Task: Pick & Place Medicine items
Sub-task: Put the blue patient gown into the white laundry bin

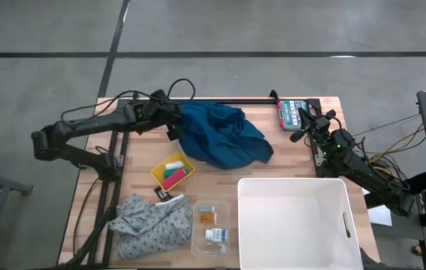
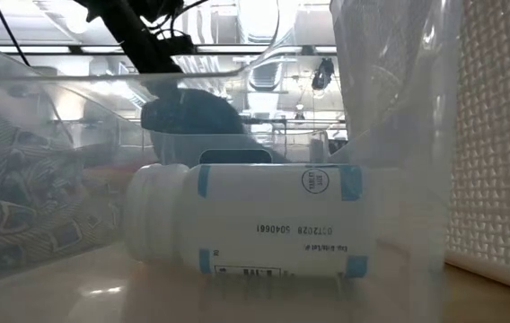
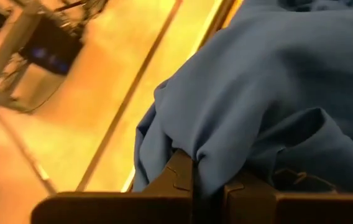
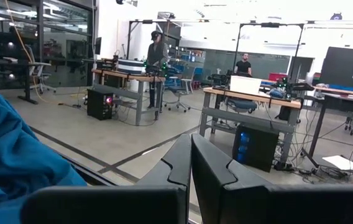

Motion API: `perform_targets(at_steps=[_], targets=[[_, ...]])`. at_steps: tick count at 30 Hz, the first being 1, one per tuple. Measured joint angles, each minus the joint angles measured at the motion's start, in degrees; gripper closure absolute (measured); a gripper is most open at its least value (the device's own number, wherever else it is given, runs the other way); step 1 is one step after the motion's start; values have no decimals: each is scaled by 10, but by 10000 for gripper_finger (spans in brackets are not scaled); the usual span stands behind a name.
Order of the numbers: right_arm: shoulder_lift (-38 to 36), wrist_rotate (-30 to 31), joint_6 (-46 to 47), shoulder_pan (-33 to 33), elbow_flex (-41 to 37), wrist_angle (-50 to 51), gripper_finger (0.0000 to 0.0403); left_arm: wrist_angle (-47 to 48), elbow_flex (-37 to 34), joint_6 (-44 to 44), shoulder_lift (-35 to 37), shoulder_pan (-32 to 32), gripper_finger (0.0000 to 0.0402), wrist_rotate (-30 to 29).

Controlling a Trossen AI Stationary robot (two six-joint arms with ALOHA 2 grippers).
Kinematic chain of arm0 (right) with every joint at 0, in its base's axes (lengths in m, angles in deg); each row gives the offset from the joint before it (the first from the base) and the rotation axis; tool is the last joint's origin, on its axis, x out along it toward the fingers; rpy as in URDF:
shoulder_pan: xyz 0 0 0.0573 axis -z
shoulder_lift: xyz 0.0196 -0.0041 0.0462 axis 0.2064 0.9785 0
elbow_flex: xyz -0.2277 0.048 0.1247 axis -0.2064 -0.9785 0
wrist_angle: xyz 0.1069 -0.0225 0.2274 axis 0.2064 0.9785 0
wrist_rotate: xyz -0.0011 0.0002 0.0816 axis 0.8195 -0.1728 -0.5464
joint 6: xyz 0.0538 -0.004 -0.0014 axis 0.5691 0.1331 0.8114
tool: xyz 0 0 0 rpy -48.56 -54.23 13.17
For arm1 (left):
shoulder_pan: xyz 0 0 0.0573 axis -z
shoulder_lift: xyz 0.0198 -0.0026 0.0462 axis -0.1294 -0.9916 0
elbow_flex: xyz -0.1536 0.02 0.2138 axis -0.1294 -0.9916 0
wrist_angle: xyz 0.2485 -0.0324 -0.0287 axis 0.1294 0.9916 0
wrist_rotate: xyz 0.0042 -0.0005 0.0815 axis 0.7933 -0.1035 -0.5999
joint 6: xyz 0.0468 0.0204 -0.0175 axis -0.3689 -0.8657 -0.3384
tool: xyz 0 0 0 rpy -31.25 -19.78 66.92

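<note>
White med bottle [image 2: 246, 224], blue bands, lies on its side in clear tray [image 1: 196, 238] w/ orange item [image 1: 207, 217]; I judge neither placed in white bin [image 1: 295, 187] yet. Left gripper [image 3: 195, 180] clenched on blue cloth [image 1: 224, 135]; right gripper [image 4: 191, 168] shut, empty, far-right corner.

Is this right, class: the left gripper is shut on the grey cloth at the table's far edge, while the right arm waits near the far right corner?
No. The left gripper is shut on the blue cloth, as the left wrist view shows; the grey cloth lies at the near edge. The rest stands.
</note>
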State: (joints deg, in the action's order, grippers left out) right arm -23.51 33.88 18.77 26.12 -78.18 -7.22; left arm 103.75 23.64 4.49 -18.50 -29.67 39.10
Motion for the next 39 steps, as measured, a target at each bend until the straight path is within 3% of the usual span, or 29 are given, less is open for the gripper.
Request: perform_targets(at_steps=[6, 11, 22, 30, 39], targets=[[0, 0, 0, 0, 0, 0, 394, 9, 0, 17, 5, 0, 390, -69], [0, 0, 0, 0, 0, 0, 394, 8, 15, 16, 5, -1, 390, -67], [0, 0, 0, 0, 0, 0, 394, -20, 90, -17, -16, -1, 390, 79], [0, 0, 0, 0, 0, 0, 394, -22, 169, -22, -115, -1, 389, 140], [0, 0, 0, 0, 0, 0, 394, -24, 287, -60, -239, 10, 389, 270]])
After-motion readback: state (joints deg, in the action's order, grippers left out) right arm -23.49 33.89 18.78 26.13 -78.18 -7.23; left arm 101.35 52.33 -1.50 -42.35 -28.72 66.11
